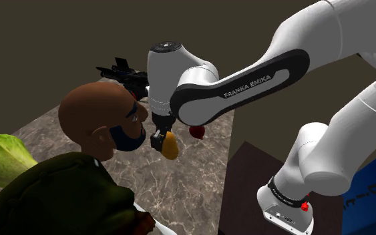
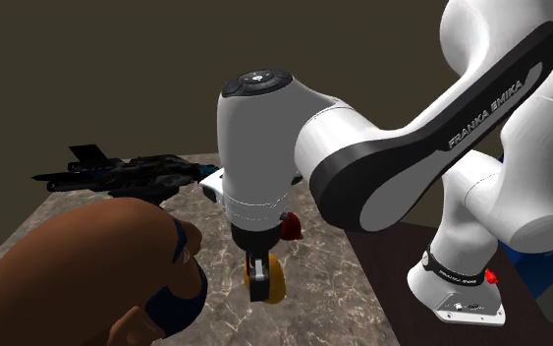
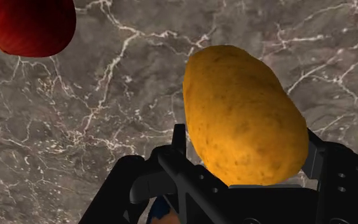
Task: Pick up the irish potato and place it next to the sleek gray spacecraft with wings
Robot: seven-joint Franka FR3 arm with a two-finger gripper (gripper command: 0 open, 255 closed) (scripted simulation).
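black jaws tight around a lumpy, speckled golden potato [image 3: 244,121] above veined marble [image 3: 107,95]

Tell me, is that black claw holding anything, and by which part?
Yes: the yellow-orange potato, clasped on two opposite sides near one end, the rest sticking out past the jaws.

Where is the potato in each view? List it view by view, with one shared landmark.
Shoulder view: potato at centre, above the marble top.
Second exterior view: potato lower centre, under the white wrist.
Wrist view: potato clasped in the claw.
Shared landmark: the red object close by it.
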